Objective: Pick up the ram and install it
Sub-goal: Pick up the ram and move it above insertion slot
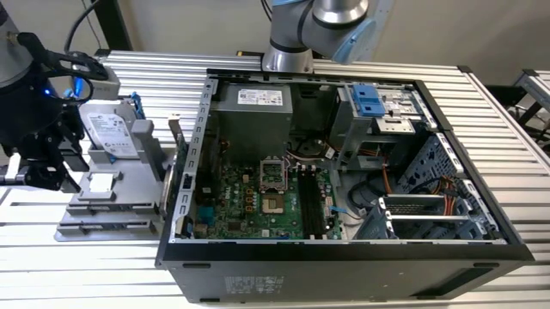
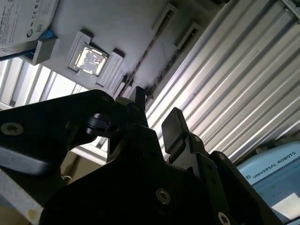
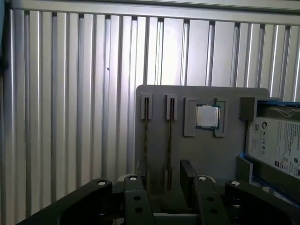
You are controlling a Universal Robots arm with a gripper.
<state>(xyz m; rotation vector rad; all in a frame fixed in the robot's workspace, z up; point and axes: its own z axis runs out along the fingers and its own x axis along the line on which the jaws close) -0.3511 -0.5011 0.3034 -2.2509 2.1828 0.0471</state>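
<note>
Claw (image 3: 164, 180) open, fingers above the ram (image 3: 168, 140) standing edge-up in grey holder (image 3: 211, 157)

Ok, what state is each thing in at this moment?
fixture: loaded with parts.
end effector: open, empty, over the fixture.
processor: seated in its fixture pocket.
ram nearer the processor: on edge in a fixture slot, not gripped.
other ram: on edge in the neighbouring slot.
hard drive: propped upright on the fixture.
computer case: side open, interior exposed.
memory slots: apparently empty.
</note>
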